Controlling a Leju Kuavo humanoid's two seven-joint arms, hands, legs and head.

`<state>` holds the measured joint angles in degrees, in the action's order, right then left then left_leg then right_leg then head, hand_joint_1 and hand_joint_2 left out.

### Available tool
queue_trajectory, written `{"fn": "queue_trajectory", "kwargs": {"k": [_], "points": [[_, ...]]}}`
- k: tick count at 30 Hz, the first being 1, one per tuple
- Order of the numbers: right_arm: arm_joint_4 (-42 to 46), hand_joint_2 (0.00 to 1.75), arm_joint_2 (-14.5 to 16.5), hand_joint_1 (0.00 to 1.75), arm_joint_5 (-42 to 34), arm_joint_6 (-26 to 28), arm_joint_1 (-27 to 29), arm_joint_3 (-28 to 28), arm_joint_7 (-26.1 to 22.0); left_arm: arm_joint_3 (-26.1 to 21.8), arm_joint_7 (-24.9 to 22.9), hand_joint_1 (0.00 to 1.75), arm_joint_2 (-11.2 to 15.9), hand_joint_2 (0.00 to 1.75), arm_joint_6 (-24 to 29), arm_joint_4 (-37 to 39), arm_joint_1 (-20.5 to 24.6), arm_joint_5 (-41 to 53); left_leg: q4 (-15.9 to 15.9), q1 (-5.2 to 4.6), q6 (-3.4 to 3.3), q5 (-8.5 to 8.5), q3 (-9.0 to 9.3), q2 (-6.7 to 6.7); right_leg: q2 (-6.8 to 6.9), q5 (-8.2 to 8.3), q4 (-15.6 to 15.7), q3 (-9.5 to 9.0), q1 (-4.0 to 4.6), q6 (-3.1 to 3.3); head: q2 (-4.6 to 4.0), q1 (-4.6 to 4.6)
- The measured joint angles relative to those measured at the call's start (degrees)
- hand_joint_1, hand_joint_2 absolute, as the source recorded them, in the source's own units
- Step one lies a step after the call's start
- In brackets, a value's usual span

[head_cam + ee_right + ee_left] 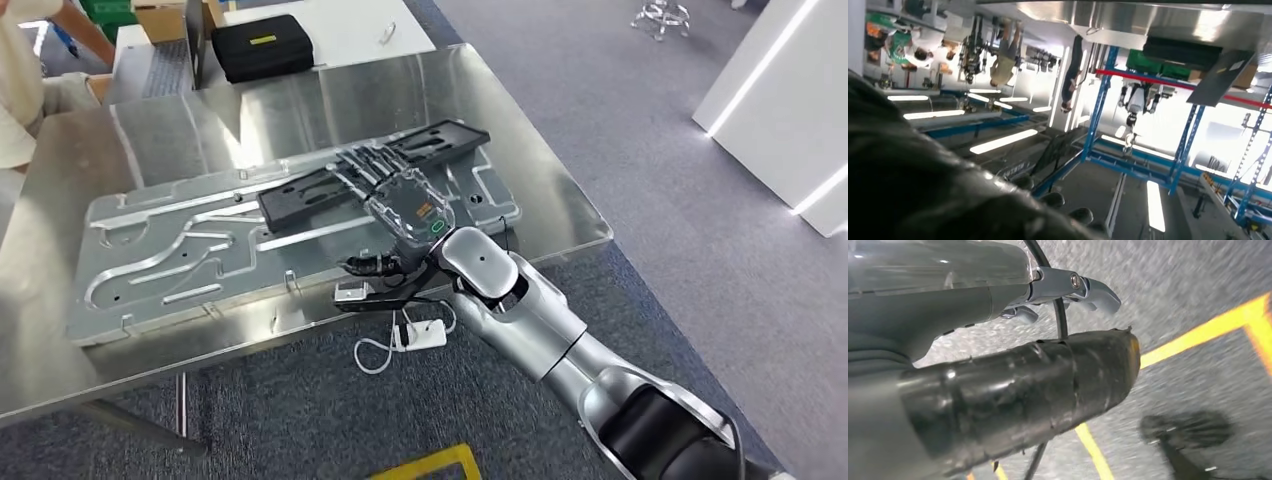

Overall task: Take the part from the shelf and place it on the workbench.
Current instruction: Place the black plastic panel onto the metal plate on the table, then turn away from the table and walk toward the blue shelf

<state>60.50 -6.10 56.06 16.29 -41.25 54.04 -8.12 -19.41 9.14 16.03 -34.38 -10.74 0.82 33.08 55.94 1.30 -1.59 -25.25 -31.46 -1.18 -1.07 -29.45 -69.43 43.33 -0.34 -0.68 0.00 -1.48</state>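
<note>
The right robot hand (405, 205) reaches out over the steel tabletop (300, 100), palm down, its open fingers over the middle of a long black part (375, 165). The part lies slantwise on a big machined aluminium plate (150, 260) with curved channels cut into it, and the plate lies flat on the tabletop. So the part looks to be on the workbench already, or as good as. The fingers are not clamped round it, but whether they are resting on top I cannot tell from here; the hand's own back hides the underside.

The left robot hand (1068, 287) hangs low over grey carpet with a yellow floor line (1198, 332). It holds nothing, though its fingers are too blurred to say how far apart they are.

Beyond the plate sit a black case (262, 47) and a person's arm (30, 90) at the far corner.

The risk, to my eye, is in the drawing away. If the fingers catch an edge when the arm pulls back, the part could drag across the plate or tip off its raised ribs. It rests on an uneven surface, so a nudge sideways might send one end sliding toward the tabletop's near edge.
</note>
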Motion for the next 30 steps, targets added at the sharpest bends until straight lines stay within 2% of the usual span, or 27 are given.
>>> {"fn": "queue_trajectory", "kwargs": {"k": [1, 2, 3, 4, 5, 6, 7, 8, 9, 10, 11, 12, 13, 14, 15, 16, 17, 18, 19, 20, 22, 23, 24, 26, 27, 28, 30], "points": [[2.0, 0.00, -1.3, 0.00, 0.2, 0.4, 1.1, 0.5, 0.3, 0.0, 0.3, 0.00, 0.0, 0.00, 0.2, 0.3, -0.3, 0.0, 0.1, -0.02, 0.02, 0.48, -0.83, -0.69, 0.49, -1.33, -3.4, 0.50, -0.23, -0.35, 0.00, -0.01], [3.8, 0.00, -2.6, 0.00, 0.3, 0.7, 2.2, 0.9, 0.6, 0.0, 0.6, 0.00, 0.0, 0.00, 0.3, 0.5, -0.5, 0.0, 0.4, -0.03, 0.07, 0.95, -1.72, -1.37, 0.76, -1.26, -5.5, 0.29, -0.42, -0.66, 0.00, 0.00], [5.6, 0.00, -4.0, 0.00, 0.3, 0.9, 3.2, 1.2, 0.8, 0.0, 0.8, 0.00, 0.0, 0.00, 0.5, 0.8, -0.6, 0.1, 0.7, -0.03, 0.16, 1.40, -2.66, -1.99, 0.96, -0.12, -5.7, -0.88, -0.58, -0.90, 0.00, 0.00], [7.6, 0.00, -5.4, 0.00, 0.2, 1.2, 4.3, 1.4, 1.1, 0.0, 1.1, 0.00, 0.0, 0.00, 0.7, 1.1, -0.6, 0.1, 1.1, -0.03, 0.30, 1.80, -3.59, -2.56, 1.33, 1.29, -4.0, -3.08, -0.68, -1.05, 0.00, 0.00], [9.4, 0.00, -6.7, 0.00, 0.1, 1.6, 5.3, 1.5, 1.4, 0.0, 1.4, 0.00, 0.0, 0.00, 0.8, 1.3, -0.6, 0.1, 1.5, -0.07, 0.48, 2.11, -4.35, -3.07, 2.20, 1.98, -0.6, -6.23, -0.71, -1.07, 0.00, 0.01], [11.3, 0.00, -8.0, 0.00, 0.0, 1.9, 6.3, 1.6, 1.7, 0.0, 1.6, 0.00, 0.0, 0.00, 0.9, 1.7, -0.8, 0.1, 2.0, -0.17, 0.70, 2.34, -4.97, -3.54, 3.26, 1.56, 3.7, -9.61, -0.51, -0.93, 0.00, 0.01], [13.0, 0.00, -9.2, 0.00, -0.1, 2.4, 7.4, 1.6, 2.1, 0.0, 1.9, 0.00, 0.0, 0.00, 1.0, 2.0, -0.9, 0.1, 2.4, -0.25, 1.00, 2.60, -5.29, -4.05, 4.14, 0.77, 7.1, -12.08, -0.26, -0.56, 0.00, 0.03], [14.6, 0.00, -10.4, 0.00, -0.1, 2.8, 8.6, 1.5, 2.5, 0.0, 2.3, 0.00, -0.1, 0.00, 1.3, 2.5, -1.1, 0.2, 2.6, -0.31, 1.33, 2.88, -5.40, -4.58, 4.66, -0.09, 9.5, -13.58, -0.01, -0.13, 0.00, 0.05], [15.9, 0.00, -11.6, 0.00, -0.1, 3.1, 10.0, 1.3, 3.0, 0.0, 2.8, 0.00, -0.1, 0.00, 1.7, 3.0, -1.2, 0.3, 2.6, -0.29, 1.68, 3.22, -5.41, -5.11, 4.54, -0.40, 10.6, -13.96, 0.26, 0.38, 0.00, 0.08], [17.0, 0.00, -12.6, 0.00, 0.0, 3.4, 11.6, 1.0, 3.5, 0.0, 3.3, 0.00, -0.2, 0.00, 2.3, 3.6, -1.2, 0.5, 2.5, -0.20, 2.08, 3.53, -5.37, -5.47, 4.09, 0.09, 10.7, -13.53, 0.28, 0.98, 0.00, 0.10], [17.9, 0.00, -13.5, 0.00, 0.1, 3.6, 13.2, 0.7, 3.9, 0.0, 3.8, 0.00, -0.4, 0.00, 2.9, 4.3, -1.1, 0.8, 2.7, -0.05, 2.46, 3.14, -5.50, -5.06, 3.66, 0.66, 11.0, -13.13, 0.22, 1.47, 0.00, 0.10], [18.7, 0.00, -14.3, 0.00, 0.3, 3.7, 14.8, 0.3, 4.3, 0.0, 4.4, 0.00, -0.6, 0.00, 3.5, 5.1, -1.1, 1.0, 3.6, 0.08, 2.76, 1.69, -5.89, -3.99, 3.23, 1.36, 11.1, -12.56, 0.16, 1.99, 0.00, 0.11], [19.4, 0.00, -15.0, 0.00, 0.6, 3.8, 16.5, -0.2, 4.7, -0.1, 4.7, 0.00, -0.8, 0.00, 4.1, 5.9, -1.2, 1.2, 5.6, 0.16, 2.97, -0.83, -6.51, -2.48, 2.81, 2.12, 11.3, -11.84, 0.06, 2.44, 0.00, 0.12], [20.2, 0.00, -15.6, 0.00, 0.8, 3.9, 18.2, -0.7, 5.2, -0.3, 4.9, 0.00, -1.0, 0.00, 4.5, 6.5, -1.4, 1.3, 8.7, 0.20, 3.04, -4.11, -7.25, -0.93, 2.28, 2.85, 11.3, -11.00, 0.08, 2.72, 0.00, 0.14], [20.9, 0.00, -16.2, 0.00, 1.1, 4.0, 19.9, -1.4, 5.5, -0.5, 5.0, 0.00, -1.1, 0.00, 4.8, 7.1, -1.6, 1.5, 12.4, 0.16, 2.97, -7.10, -7.96, 0.06, 1.66, 3.58, 11.3, -10.12, 0.19, 2.91, 0.00, 0.16], [21.5, 0.00, -16.7, 0.00, 1.3, 4.1, 21.5, -2.0, 5.7, -0.8, 5.0, 0.00, -1.3, 0.00, 4.9, 7.5, -1.8, 1.6, 15.7, 0.11, 2.85, -8.97, -8.30, 0.52, 1.01, 4.31, 11.2, -9.18, 0.32, 2.98, 0.00, 0.17], [22.1, 0.00, -17.2, 0.00, 1.5, 4.2, 22.9, -2.4, 5.8, -1.1, 5.0, 0.00, -1.5, 0.00, 5.0, 7.9, -1.8, 1.7, 17.8, 0.04, 2.65, -9.38, -8.01, 0.70, 0.28, 5.07, 11.1, -8.16, 0.45, 2.98, 0.00, 0.18], [22.5, 0.00, -17.7, 0.00, 1.6, 4.3, 23.9, -2.7, 5.8, -1.3, 5.0, 0.00, -1.6, 0.00, 5.0, 8.2, -1.8, 1.7, 18.1, -0.06, 2.38, -8.50, -6.92, 0.79, -0.45, 5.78, 10.9, -7.15, 0.57, 2.95, 0.00, 0.18], [22.9, 0.00, -18.0, 0.00, 1.8, 4.3, 24.8, -3.0, 5.8, -1.4, 5.0, 0.00, -1.8, 0.00, 5.0, 8.4, -1.7, 1.7, 16.4, -0.21, 1.99, -6.97, -4.84, 1.06, -1.20, 6.49, 10.7, -6.10, 0.67, 2.89, 0.00, 0.18], [23.3, 0.00, -18.4, 0.00, 1.8, 4.2, 25.4, -3.2, 5.9, -1.6, 5.0, 0.00, -1.8, 0.00, 5.0, 8.5, -1.6, 1.7, 13.0, -0.40, 1.42, -5.72, -1.90, 1.99, -1.93, 7.19, 10.5, -5.20, 0.66, 2.81, 0.00, 0.17], [24.2, 0.00, -18.8, 0.00, 1.9, 3.8, 26.8, -4.1, 6.6, -2.1, 4.8, 0.00, -1.7, 0.00, 5.0, 8.7, -1.4, 1.4, 4.7, -0.76, 0.28, -5.74, 4.10, 4.68, -3.24, 8.47, 10.3, -4.09, 0.64, 2.35, 0.00, 0.16], [24.7, 0.00, -19.0, 0.00, 1.8, 3.6, 27.7, -4.7, 7.2, -2.6, 4.5, 0.00, -1.7, 0.00, 5.0, 8.9, -1.4, 1.0, 1.9, -0.98, -0.08, -6.29, 5.83, 5.64, -3.78, 9.05, 10.4, -3.92, 0.46, 1.99, 0.00, 0.16], [25.2, 0.00, -19.3, 0.00, 1.5, 3.2, 29.0, -5.5, 7.9, -3.1, 4.2, 0.00, -1.7, 0.00, 5.0, 9.0, -1.4, 0.6, 0.5, -1.19, -0.23, -6.60, 6.54, 5.79, -4.34, 9.66, 10.7, -3.88, 0.30, 1.52, 0.00, 0.20], [26.0, 0.00, -20.3, 0.00, 0.8, 2.4, 32.3, -7.4, 9.2, -4.3, 3.6, 0.00, -2.0, 0.00, 5.1, 9.2, -1.4, -0.2, -0.4, -1.36, -0.37, -5.35, 6.18, 4.50, -4.96, 10.58, 11.3, -3.76, 0.12, 0.62, 0.00, 0.22], [26.2, 0.00, -20.8, 0.00, 0.4, 2.1, 33.9, -8.6, 9.9, -4.8, 3.3, 0.00, -2.1, 0.00, 5.2, 9.3, -1.4, -0.5, -1.0, -1.25, -0.63, -4.47, 5.84, 3.72, -4.31, 9.68, 10.8, -3.36, 0.16, 0.32, 0.00, 0.14], [26.3, 0.00, -21.3, 0.00, 0.1, 1.8, 35.5, -9.8, 10.7, -5.4, 3.1, 0.00, -2.3, 0.00, 5.4, 9.5, -1.6, -0.8, -1.5, -1.11, -0.84, -3.53, 5.31, 2.84, -3.16, 7.47, 9.4, -2.73, 0.22, 0.04, 0.00, 0.08], [26.1, 0.00, -21.8, 0.00, -0.3, 1.5, 37.9, -12.0, 12.5, -6.3, 2.7, 0.00, -2.9, 0.00, 5.6, 9.7, -2.1, -1.4, -1.9, -1.02, -1.18, -2.09, 3.88, 1.03, -0.48, 0.87, 3.1, -1.14, -0.05, -0.52, 0.00, -0.02]]}}
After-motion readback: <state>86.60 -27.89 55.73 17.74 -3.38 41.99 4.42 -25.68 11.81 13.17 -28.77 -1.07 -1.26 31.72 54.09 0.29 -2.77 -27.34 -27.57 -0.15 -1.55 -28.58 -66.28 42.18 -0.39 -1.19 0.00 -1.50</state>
